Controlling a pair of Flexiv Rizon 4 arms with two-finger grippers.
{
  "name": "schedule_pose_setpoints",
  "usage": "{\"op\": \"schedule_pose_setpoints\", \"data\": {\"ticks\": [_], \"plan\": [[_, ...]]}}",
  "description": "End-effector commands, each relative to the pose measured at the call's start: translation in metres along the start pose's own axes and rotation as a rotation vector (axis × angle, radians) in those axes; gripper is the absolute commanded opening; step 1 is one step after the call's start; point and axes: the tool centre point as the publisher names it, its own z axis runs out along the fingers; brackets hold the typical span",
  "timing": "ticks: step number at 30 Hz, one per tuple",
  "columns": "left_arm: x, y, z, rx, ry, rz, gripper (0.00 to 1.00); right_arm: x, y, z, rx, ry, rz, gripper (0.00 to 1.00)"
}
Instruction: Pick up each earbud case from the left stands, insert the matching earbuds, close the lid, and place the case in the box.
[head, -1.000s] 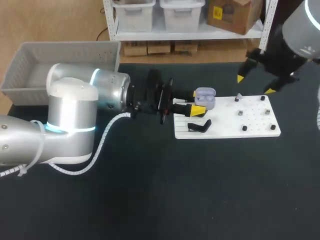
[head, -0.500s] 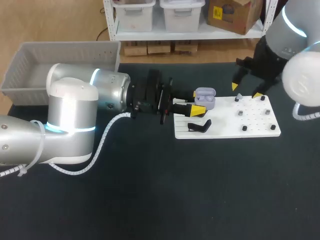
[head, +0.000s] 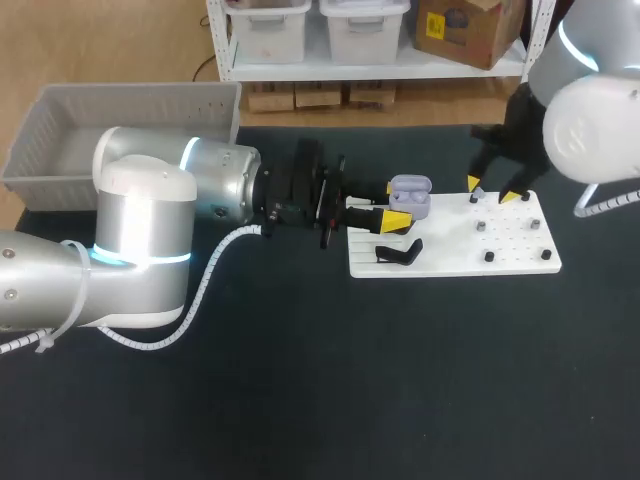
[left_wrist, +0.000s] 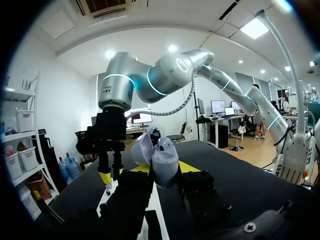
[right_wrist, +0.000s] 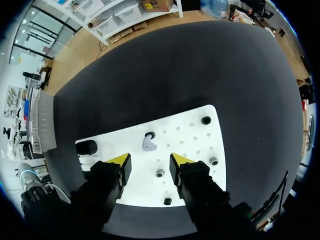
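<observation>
Judging this the earbud-loading step: at the table's (head: 300, 380) far-left corner sits the grey box (head: 130, 100). Over the white board's (head: 520, 255) far-left corner my left gripper (head: 395, 204) clamps the open case (head: 410, 196). My right gripper (right_wrist: 150, 160) hangs wide above the earbud (right_wrist: 148, 145). Next I'd descend and pinch it.

Bright overhead light puts soft glare on the left arm (head: 215, 180).

Black-topped table (head: 300, 400). Flat upon it, right of centre and toward the far edge: white perforated board (head: 520, 258). At the far left corner, well apart from the board: grey latticed box (head: 60, 140).
</observation>
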Motion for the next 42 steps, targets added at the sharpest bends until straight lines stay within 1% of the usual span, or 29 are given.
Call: {"op": "schedule_pose_setpoints", "data": {"ticks": [1, 15, 20, 23, 34, 40, 42], "plan": [[0.0, -0.001, 0.0, -0.005, -0.001, 0.002, 0.0, -0.005, 0.001, 0.004, -0.001, 0.017, -0.004, 0.49], [0.0, -0.001, 0.0, -0.005, -0.001, 0.002, 0.0, -0.011, 0.001, 0.017, 0.0, 0.027, -0.004, 0.45], [0.0, -0.001, 0.0, -0.005, -0.001, 0.002, 0.0, -0.011, 0.0, 0.019, 0.002, 0.018, -0.007, 0.41], [0.0, -0.001, 0.0, -0.005, -0.001, 0.002, 0.0, -0.011, 0.001, 0.019, 0.001, 0.012, -0.01, 0.36], [0.0, -0.001, 0.0, -0.005, -0.001, 0.002, 0.0, -0.012, 0.001, 0.021, 0.004, 0.013, -0.012, 0.35], [0.0, -0.001, 0.0, -0.005, -0.001, 0.002, 0.0, -0.012, 0.0, 0.021, 0.003, 0.012, -0.003, 0.31], [0.0, -0.001, 0.0, -0.005, -0.001, 0.002, 0.0, -0.012, -0.001, 0.021, 0.004, 0.012, -0.002, 0.28]]}}
